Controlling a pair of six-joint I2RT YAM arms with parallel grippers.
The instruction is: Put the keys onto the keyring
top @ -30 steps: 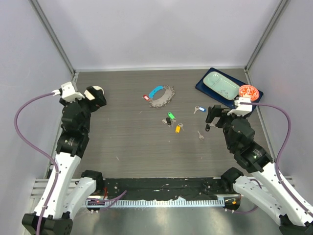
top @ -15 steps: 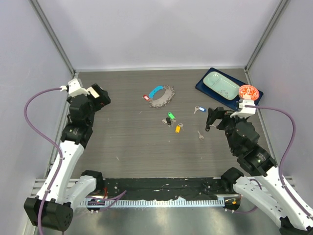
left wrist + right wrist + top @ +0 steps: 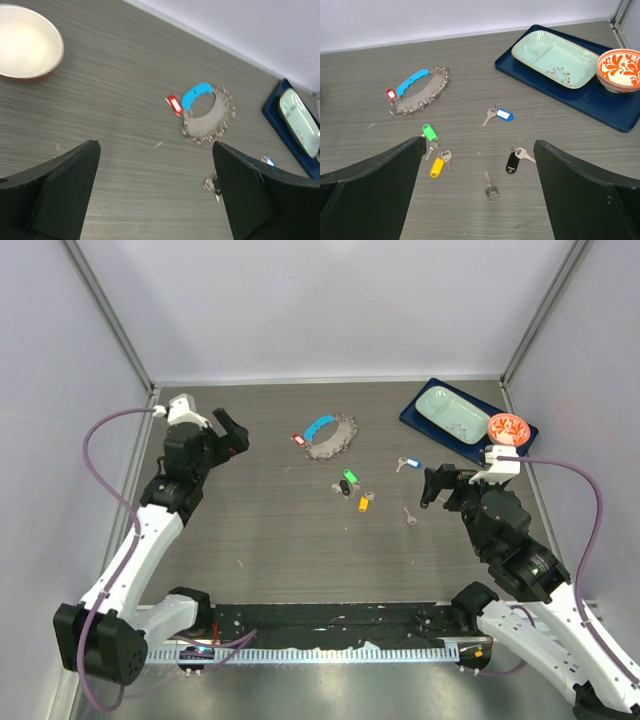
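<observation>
The keyring [image 3: 331,436], a grey chain loop with a blue strap and red tag, lies at the table's far middle; it also shows in the wrist views as keyring [image 3: 207,112] and keyring [image 3: 418,90]. Loose keys lie below it: a green-tagged key [image 3: 429,132], yellow-tagged key [image 3: 436,166], blue-tagged key [image 3: 504,114], black-tagged key [image 3: 512,161] and plain silver key [image 3: 490,189]. My left gripper [image 3: 234,435] hangs open, left of the keyring. My right gripper [image 3: 433,486] hovers open just right of the keys. Nothing is between the jaws of left gripper [image 3: 155,147] or right gripper [image 3: 480,142].
A navy tray [image 3: 415,421] at the far right holds a mint dish [image 3: 449,412] and an orange patterned bowl [image 3: 508,427]. A white bowl [image 3: 25,42] sits left of the keyring, hidden under my left arm in the top view. Grey walls close three sides.
My left arm has swung right and forward toward the keyring, now covering the white bowl in the top view. The right gripper shifted only slightly. Keys and keyring have not moved.
</observation>
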